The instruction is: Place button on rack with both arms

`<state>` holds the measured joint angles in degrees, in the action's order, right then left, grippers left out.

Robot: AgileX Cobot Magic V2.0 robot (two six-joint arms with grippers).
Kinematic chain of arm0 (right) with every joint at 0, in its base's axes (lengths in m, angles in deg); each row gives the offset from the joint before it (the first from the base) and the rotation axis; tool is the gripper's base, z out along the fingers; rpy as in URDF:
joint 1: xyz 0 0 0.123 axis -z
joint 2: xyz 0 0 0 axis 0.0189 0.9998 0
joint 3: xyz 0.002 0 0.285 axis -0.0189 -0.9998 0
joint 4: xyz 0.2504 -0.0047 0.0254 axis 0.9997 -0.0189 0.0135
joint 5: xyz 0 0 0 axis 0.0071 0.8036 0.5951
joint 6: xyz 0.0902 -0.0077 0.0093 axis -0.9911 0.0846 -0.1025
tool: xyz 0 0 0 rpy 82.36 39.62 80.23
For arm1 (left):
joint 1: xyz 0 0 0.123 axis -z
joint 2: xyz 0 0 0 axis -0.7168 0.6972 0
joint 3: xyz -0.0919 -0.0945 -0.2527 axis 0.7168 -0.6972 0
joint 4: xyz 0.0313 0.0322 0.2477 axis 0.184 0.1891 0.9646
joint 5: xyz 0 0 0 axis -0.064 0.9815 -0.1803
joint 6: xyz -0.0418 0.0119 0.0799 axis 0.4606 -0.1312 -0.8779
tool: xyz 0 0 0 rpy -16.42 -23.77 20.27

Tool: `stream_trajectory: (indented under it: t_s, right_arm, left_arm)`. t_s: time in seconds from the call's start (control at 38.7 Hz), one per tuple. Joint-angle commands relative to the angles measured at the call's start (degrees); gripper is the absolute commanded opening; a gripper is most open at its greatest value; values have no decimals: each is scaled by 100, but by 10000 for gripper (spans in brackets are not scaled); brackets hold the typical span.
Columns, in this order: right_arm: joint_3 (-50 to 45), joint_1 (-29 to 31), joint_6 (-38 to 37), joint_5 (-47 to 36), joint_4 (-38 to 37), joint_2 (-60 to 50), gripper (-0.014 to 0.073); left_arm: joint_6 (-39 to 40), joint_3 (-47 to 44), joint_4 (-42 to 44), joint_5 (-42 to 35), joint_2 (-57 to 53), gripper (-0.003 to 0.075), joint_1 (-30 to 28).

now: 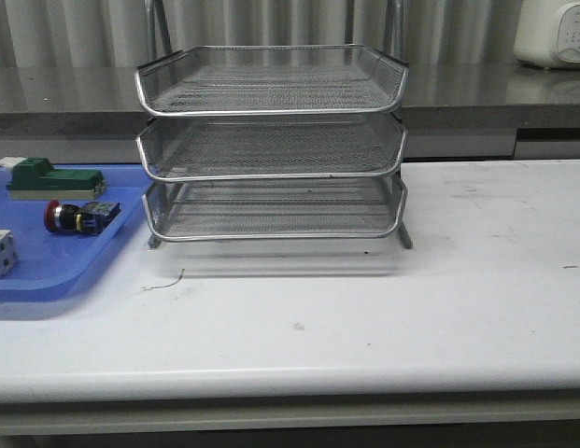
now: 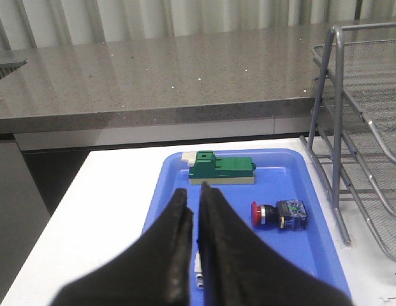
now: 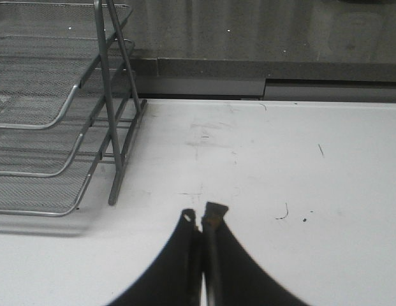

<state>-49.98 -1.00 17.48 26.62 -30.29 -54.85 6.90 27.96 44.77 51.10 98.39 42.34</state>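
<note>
Noted button lying on its side on the blue tray at the left of the bench, red head pointing away from the rack, which stood just beside the tray at bench centre with all three tiers bare. Also on the tray: green block behind the button, white cube nearer the front edge. Neither arm visible in the front view. Left gripper seen from its wrist camera above the tray, jaws together and holding nothing, button ahead and off to one side of the fingertip line. Right gripper over bare bench beside the rack's right legs, jaws likewise pressed together, empty. Judged step in hand: approach for the pick, not yet begun. To do well: open left jaws before descending, shift toward the button so it sits between the fingertips, close across the dark body rather than the rounded head, which would likely slip. Kept in mind the green block close behind; descent best kept clear of it. Handover to the right arm probably needed, rack opening facing front.
</note>
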Motion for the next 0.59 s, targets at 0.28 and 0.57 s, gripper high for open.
stream_trajectory:
  t_s: [0.28, 0.57]
  right_arm:
    - [157, 13, 22, -470, 20, 63, 606]
    - [290, 13, 22, -426, 681, 757, 652]
  left_arm:
    - [39, 131, -2, -364, 57, 676, -13]
    - [39, 131, -2, -352, 57, 673, -13]
